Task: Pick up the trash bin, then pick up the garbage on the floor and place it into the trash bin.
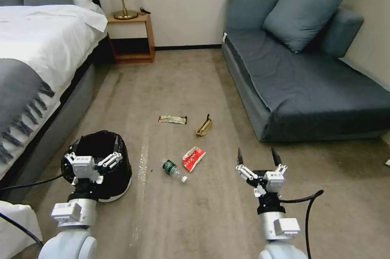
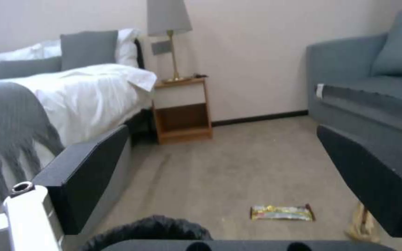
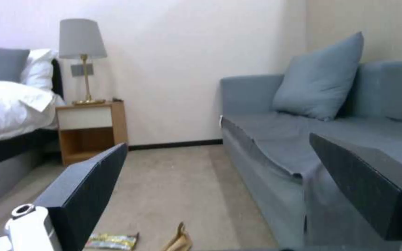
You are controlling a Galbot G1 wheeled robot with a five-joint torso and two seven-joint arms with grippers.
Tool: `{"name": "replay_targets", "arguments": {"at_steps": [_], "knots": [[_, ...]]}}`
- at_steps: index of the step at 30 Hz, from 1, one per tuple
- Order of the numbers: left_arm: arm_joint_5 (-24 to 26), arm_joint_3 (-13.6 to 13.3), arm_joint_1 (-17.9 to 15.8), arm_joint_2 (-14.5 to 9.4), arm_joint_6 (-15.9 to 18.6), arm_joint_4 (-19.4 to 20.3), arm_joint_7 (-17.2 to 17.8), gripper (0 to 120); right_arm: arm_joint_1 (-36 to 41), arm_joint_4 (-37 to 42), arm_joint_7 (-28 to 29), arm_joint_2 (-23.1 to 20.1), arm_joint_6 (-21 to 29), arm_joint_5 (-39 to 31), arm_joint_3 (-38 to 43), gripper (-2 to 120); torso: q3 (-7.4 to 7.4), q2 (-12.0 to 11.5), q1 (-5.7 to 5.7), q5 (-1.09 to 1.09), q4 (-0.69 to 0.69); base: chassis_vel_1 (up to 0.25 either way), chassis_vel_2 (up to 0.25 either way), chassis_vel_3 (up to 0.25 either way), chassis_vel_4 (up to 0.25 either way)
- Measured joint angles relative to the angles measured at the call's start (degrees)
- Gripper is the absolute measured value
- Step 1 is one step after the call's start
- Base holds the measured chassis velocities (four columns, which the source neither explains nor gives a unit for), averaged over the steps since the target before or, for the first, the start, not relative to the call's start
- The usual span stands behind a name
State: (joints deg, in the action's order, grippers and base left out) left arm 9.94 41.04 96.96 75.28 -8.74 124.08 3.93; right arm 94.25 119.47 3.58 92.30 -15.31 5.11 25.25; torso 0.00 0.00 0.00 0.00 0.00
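The left gripper (image 1: 96, 160) hangs at the near left with its fingers spread apart, empty, right over the near rim of the trash bin (image 1: 118, 186). The bin stands on the carpet just beside the bed (image 1: 36, 47), its black liner gaping upward. The coming grasp likely turns on this: the bin lies directly ahead of and under the left gripper, so that arm is far nearer to it than the other.

The right gripper (image 1: 259, 157) hovers at the near right, also spread and holding nothing, above bare carpet.

Between the two grippers, slightly farther, lies the bottle (image 1: 174, 170), its long axis slanting with the white cap toward the near right. Just beyond it is the red-white wrapper (image 1: 193, 158). Farther still, the gold-black bar wrapper (image 1: 172, 119) lies crosswise, with the tan pouch (image 1: 204, 125) to its right. None is in the bin.

The left wrist view shows a sliver of the black liner (image 2: 150, 226) close below the gripper, confirming how near it is; the head view alone shows the bottle and the red-white wrapper.

At the far side stand a nightstand (image 1: 131, 37) and a sofa (image 1: 308, 84).
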Motion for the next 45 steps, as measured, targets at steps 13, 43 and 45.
{"name": "replay_targets", "arguments": {"at_steps": [13,43,45], "knots": [[16.70,4.71,-3.55,-10.38,16.62,-2.54,0.83,100,-1.85,-0.51,0.58,-2.67,3.63,-4.35,0.27,100,0.00,0.00,0.00,-0.01,0.00,0.000,0.000,0.000,0.000],[30.65,0.78,-28.55,-32.78,36.81,-42.93,-6.89,100,-0.45,-2.26,1.28,-2.09,3.23,-4.13,1.28,100,0.01,0.00,0.00,-0.02,0.00,0.000,0.000,0.000,0.000],[30.62,0.45,-29.97,-33.14,36.94,-44.23,-7.09,100,-0.40,-2.25,1.29,-2.09,3.23,-4.06,1.28,100,0.01,0.00,0.00,-0.02,0.00,0.000,0.000,0.000,0.000]]}}
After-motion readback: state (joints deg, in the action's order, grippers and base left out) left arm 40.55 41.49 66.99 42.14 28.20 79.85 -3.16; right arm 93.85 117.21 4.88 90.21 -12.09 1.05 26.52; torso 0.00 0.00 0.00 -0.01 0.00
